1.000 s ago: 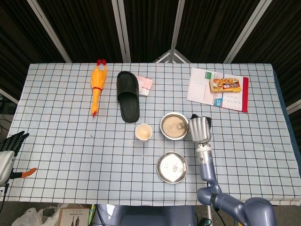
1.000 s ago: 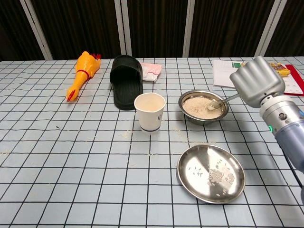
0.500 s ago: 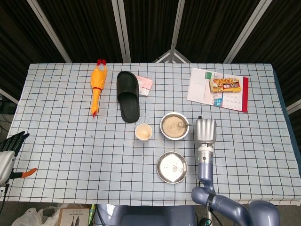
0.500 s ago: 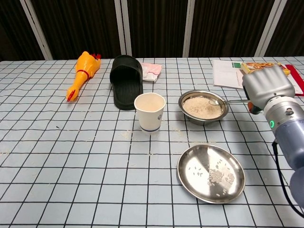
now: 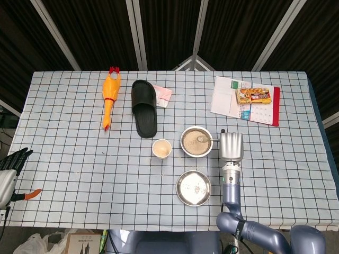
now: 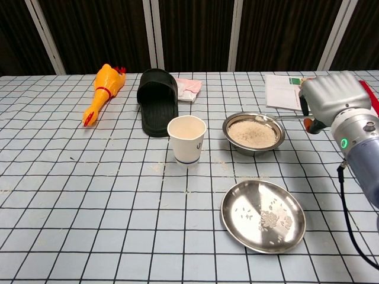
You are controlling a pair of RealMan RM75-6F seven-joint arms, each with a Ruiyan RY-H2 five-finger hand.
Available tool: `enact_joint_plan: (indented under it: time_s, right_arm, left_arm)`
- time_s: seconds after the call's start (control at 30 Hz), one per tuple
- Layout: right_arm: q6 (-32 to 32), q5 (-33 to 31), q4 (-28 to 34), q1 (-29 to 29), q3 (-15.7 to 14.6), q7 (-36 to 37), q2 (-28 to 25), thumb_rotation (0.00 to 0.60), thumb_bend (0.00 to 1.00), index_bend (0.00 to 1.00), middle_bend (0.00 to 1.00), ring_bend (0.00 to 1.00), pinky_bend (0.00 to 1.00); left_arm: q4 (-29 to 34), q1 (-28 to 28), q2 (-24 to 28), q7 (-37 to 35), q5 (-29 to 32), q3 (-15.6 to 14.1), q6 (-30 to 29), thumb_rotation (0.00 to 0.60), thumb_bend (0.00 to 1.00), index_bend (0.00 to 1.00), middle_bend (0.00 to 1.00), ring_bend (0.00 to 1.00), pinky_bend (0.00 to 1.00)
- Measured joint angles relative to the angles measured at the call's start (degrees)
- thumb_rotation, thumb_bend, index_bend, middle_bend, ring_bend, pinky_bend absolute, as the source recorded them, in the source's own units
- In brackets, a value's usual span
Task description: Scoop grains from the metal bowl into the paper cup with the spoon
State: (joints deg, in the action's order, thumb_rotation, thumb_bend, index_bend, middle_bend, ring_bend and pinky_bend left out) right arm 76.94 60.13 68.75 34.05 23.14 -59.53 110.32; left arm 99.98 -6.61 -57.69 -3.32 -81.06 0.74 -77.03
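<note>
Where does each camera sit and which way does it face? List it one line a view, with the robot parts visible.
Head view: high above the near table edge, looking steeply down on the whole table; shows the right robot hand with its forearm, and the left robot hand at the left edge.
Chest view: low at the near edge, looking across the table toward the dark panels; shows only the right robot hand.
Shared: bowl, spoon, cup, plate, slipper.

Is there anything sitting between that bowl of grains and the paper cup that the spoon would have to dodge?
Nothing visible does. The metal bowl and the paper cup stand side by side with only bare tablecloth between them; the empty plate lies nearer the camera, off that line.
</note>
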Motion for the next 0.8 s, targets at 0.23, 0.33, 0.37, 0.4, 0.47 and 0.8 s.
enact_joint_plan:
  time_s: [0.23, 0.33, 0.37, 0.4, 0.47, 0.8]
  right_arm:
    - [2.23, 1.20, 6.40, 1.29, -0.62, -3.78, -2.66, 0.600, 0.59, 0.64, 0.86, 1.00, 1.00]
    - [2.99, 1.89, 8.48, 2.25, -1.00, -5.28, -3.10, 0.600, 0.59, 0.64, 0.86, 1.00, 1.00]
    - [3.23, 2.05, 9.03, 2.69, -1.11, -5.99, -3.10, 0.600, 0.59, 0.64, 0.86, 1.00, 1.00]
    - [3.38, 2.23, 9.33, 3.08, -1.21, -6.57, -3.06, 0.600, 0.59, 0.64, 0.86, 1.00, 1.00]
    - [3.74, 2.81, 9.81, 4.12, -1.49, -7.95, -2.85, 0.600, 0.59, 0.64, 0.86, 1.00, 1.00]
    - [4.37, 6.72, 8.71, 8.76, -3.34, -12.46, -0.50, 0.600, 0.59, 0.64, 0.86, 1.00, 1.00]
  left_arm:
    - [0.10, 0.00, -0.04, -0.06, 0.05, 0.06, -0.04, 0.600, 0.00, 0.00, 0.00, 0.00, 0.00]
    - [0.16, -0.01, 0.03, -0.29, 0.13, 0.09, 0.01, 0.600, 0.00, 0.00, 0.00, 0.00, 0.00]
    - [0.16, -0.01, 0.04, -0.36, 0.14, 0.10, 0.02, 0.600, 0.00, 0.00, 0.00, 0.00, 0.00]
    - [0.17, 0.00, 0.06, -0.44, 0.14, 0.10, 0.03, 0.600, 0.00, 0.00, 0.00, 0.00, 0.00]
    - [0.17, 0.01, 0.10, -0.60, 0.14, 0.12, 0.00, 0.600, 0.00, 0.00, 0.00, 0.00, 0.00]
    - [0.14, -0.07, 0.32, -1.63, 0.34, 0.21, 0.32, 0.600, 0.00, 0.00, 0.00, 0.00, 0.00]
